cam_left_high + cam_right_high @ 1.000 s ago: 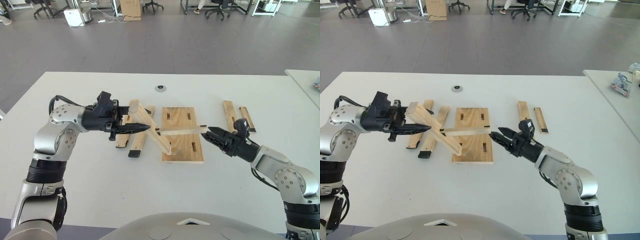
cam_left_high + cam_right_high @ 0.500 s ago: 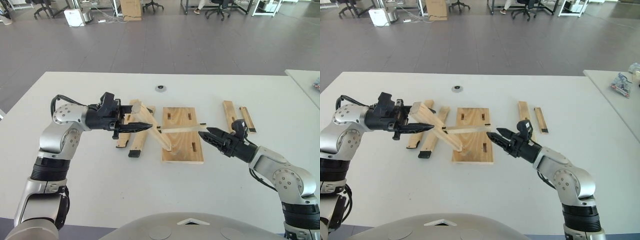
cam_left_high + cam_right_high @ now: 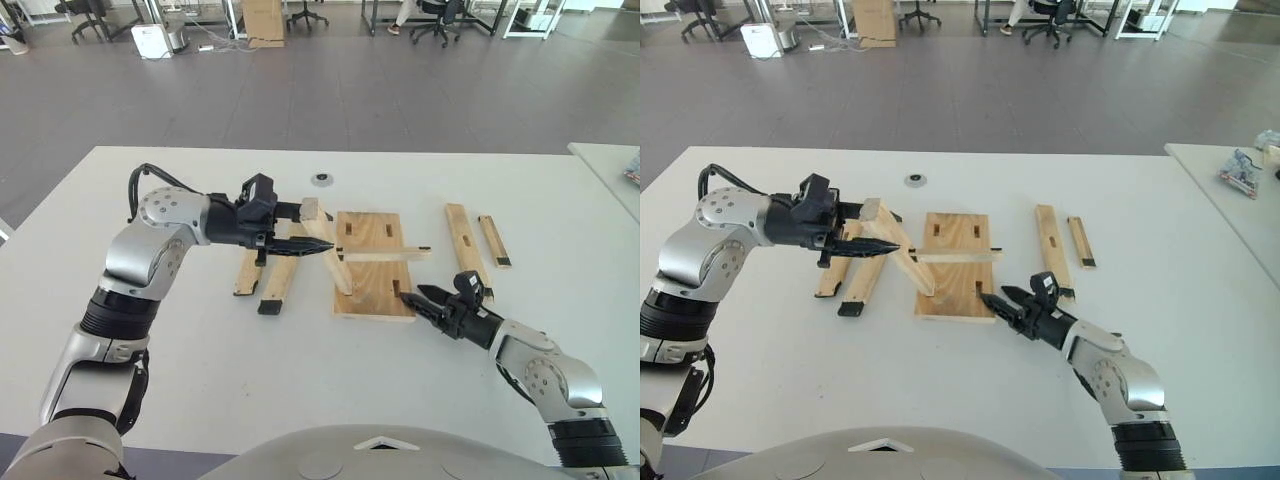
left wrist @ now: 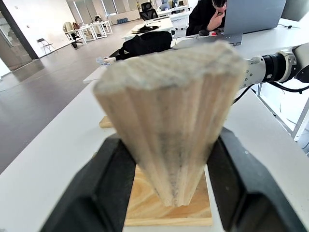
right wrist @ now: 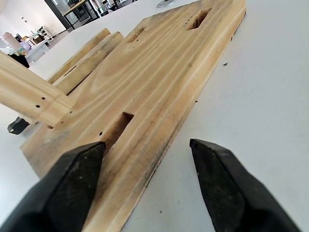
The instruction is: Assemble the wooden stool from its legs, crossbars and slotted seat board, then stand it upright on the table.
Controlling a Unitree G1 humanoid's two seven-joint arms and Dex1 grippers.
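My left gripper (image 3: 316, 245) is shut on a wooden leg (image 3: 328, 250), which slants down until its lower end meets the slotted seat board (image 3: 380, 230). In the left wrist view the black fingers (image 4: 108, 193) clamp both sides of the leg (image 4: 169, 111). A thin crossbar (image 3: 390, 254) sticks out of the leg to the right, across the board. My right gripper (image 3: 410, 296) is low over the table at the board's near right corner, open and empty. Its fingers (image 5: 72, 183) straddle the edge of the seat board (image 5: 159, 72) beside a slot.
Two loose legs (image 3: 265, 272) lie side by side on the table left of the board. Two more wooden pieces (image 3: 462, 238) lie to its right. A small round disc (image 3: 321, 179) sits farther back. Another table's corner (image 3: 610, 165) shows at the far right.
My left gripper has shifted the leg and crossbar slightly rightward. The right gripper has come away from the crossbar's end and dropped to the board's near right corner.
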